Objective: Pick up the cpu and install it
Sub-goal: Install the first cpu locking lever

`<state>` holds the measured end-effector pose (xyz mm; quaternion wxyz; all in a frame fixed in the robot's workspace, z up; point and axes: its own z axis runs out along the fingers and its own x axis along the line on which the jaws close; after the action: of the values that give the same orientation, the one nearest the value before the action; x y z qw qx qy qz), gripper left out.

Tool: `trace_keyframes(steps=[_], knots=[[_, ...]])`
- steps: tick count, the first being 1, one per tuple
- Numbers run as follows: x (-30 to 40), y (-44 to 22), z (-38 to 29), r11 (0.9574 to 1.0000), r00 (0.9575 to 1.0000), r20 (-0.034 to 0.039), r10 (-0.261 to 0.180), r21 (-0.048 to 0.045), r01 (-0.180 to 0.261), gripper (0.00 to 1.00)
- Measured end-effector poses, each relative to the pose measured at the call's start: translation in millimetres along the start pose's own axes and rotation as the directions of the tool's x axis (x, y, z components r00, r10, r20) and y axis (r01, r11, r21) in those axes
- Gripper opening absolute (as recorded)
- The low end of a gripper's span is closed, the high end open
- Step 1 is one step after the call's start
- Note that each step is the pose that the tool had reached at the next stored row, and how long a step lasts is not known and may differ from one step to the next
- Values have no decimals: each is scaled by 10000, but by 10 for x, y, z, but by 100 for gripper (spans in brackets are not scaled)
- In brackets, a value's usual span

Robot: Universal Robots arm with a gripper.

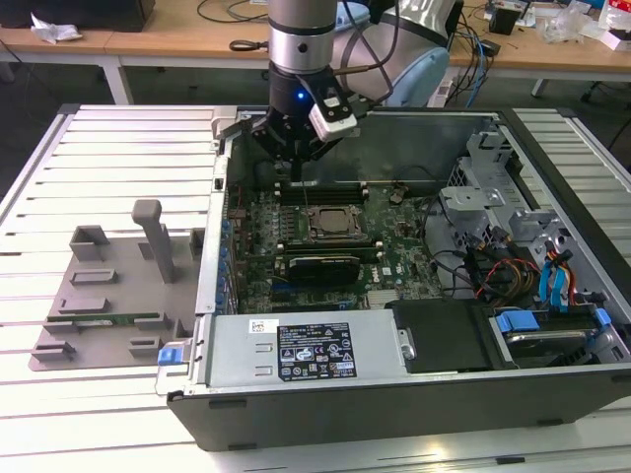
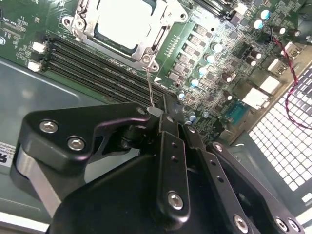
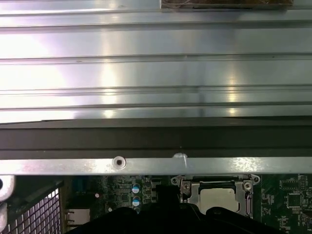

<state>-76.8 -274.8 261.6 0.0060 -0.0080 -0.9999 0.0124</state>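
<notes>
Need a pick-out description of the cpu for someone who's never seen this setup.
Start from the open computer case on the slatted table, then the green motherboard on its floor. The cpu sits in the metal socket frame near the board's middle, below the tool. It is a flat, pale silvery square, unlike the long black memory slots and the black card flanking it.

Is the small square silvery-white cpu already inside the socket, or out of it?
In. The small square silvery-white cpu lies flat inside the metal socket frame on the green motherboard.
</notes>
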Motion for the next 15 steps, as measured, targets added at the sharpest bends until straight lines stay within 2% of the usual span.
trace_keyframes(steps=[4, 8, 15], knots=[[-45, 1, 1, 10000, 10000, 0, 1, 11, -1, 11], [-142, 3, 0, 10000, 10000, 0, 1, 16, -1, 11], [-220, 4, 0, 10000, 10000, 0, 1, 23, -1, 11]])
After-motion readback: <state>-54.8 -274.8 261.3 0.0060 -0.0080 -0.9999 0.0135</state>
